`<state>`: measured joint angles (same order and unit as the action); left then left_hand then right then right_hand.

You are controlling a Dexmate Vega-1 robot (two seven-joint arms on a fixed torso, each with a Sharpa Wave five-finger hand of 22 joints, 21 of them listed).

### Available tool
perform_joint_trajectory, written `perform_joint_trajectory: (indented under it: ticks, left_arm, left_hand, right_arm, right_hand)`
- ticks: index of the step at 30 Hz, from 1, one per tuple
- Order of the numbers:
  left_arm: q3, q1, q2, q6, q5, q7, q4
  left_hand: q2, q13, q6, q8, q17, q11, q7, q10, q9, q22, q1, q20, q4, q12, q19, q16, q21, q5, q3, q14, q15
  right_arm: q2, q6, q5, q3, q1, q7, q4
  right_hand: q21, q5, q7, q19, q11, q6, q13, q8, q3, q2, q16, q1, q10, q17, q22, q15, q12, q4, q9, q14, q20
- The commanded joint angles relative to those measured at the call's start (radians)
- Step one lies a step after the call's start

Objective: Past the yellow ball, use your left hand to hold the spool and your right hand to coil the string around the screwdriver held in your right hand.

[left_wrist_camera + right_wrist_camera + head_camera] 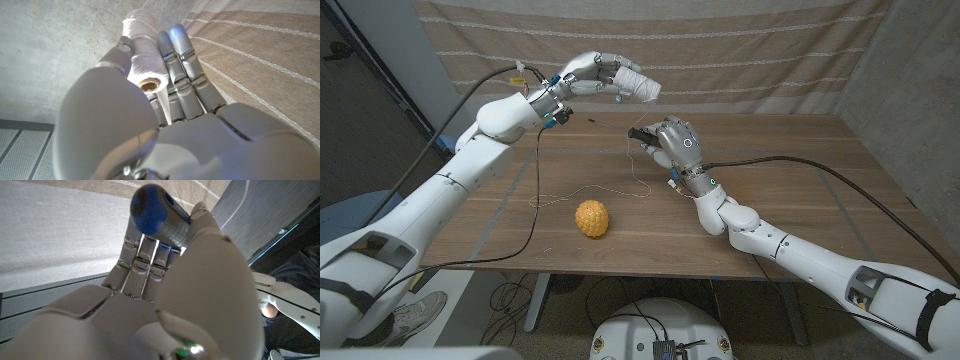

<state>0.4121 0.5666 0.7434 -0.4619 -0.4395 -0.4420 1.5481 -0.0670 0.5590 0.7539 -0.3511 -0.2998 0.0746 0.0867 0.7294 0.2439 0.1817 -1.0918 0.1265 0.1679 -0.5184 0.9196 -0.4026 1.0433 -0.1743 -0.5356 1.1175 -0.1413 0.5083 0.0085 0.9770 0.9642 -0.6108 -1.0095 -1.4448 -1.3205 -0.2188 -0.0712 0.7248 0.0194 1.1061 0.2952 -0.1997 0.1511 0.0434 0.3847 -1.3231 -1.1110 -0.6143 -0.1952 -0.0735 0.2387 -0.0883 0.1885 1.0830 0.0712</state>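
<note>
The ball [591,218] is yellow with a bumpy, dimpled surface, on the brown wood-grain table [800,170]. The spool [145,50] is wound in white string around a tan core. The screwdriver [159,215] handle is blue and grey. Both hands are silver-grey: left hand [592,76], right hand [672,142]. The backdrop cloth [740,50] is beige with pale stripes.

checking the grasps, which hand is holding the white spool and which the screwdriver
The left hand holds the white spool; the right hand grips the blue-handled screwdriver.

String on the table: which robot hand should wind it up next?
Right. The right hand grips the screwdriver just above the string; the left hand holds the spool raised, farther away.
</note>
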Motion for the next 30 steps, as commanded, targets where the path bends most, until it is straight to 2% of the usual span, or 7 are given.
perform_joint_trajectory:
  ticks: [1, 13, 30]
  left_arm:
    - [0.011, -0.025, -0.006, 0.059, 0.117, 0.107, 0.0]
    - [-0.012, 0.019, 0.052, 0.16, 0.208, 0.235, 0.019]
    - [-0.106, 0.192, 0.166, 0.217, 0.199, 0.347, 0.124]
  left_hand:
    - [0.19, 0.004, 0.164, 0.001, -0.001, -0.112, -0.151, 0.127, 0.005, -0.001, -0.203, 0.075, -0.007, 0.003, -0.008, 0.0, 0.007, -0.006, -0.008, 0.065, -0.087]
    - [0.19, 0.009, 0.166, 0.003, -0.001, -0.112, -0.153, 0.128, 0.006, -0.001, -0.203, 0.075, -0.008, 0.007, -0.01, 0.002, 0.011, -0.006, -0.007, 0.065, -0.086]
    - [0.19, 0.011, 0.164, 0.006, -0.002, -0.112, -0.152, 0.132, 0.006, -0.002, -0.202, 0.075, -0.009, 0.013, -0.014, 0.004, 0.015, -0.006, -0.007, 0.066, -0.087]
  right_arm:
    - [0.016, 0.049, 0.095, 0.041, 0.013, -0.037, -0.043]
    - [0.028, 0.041, 0.087, 0.009, -0.025, -0.051, -0.073]
    - [0.019, -0.005, 0.002, -0.089, -0.074, -0.107, -0.077]
  right_hand:
    - [-0.006, -0.005, 0.089, -0.008, 0.002, 0.113, 0.003, -0.005, 0.036, -0.135, 0.0, -0.145, -0.008, -0.005, 0.0, -0.139, -0.003, -0.033, 0.005, 0.12, 0.142]
    - [-0.01, -0.006, 0.094, -0.014, 0.004, 0.115, 0.006, -0.005, 0.034, -0.136, 0.0, -0.145, -0.01, -0.006, 0.002, -0.139, -0.004, -0.032, 0.005, 0.12, 0.142]
    - [-0.019, -0.007, 0.089, -0.019, 0.004, 0.117, 0.007, -0.005, 0.032, -0.136, -0.001, -0.146, -0.011, -0.008, 0.003, -0.14, -0.009, -0.032, 0.005, 0.122, 0.142]
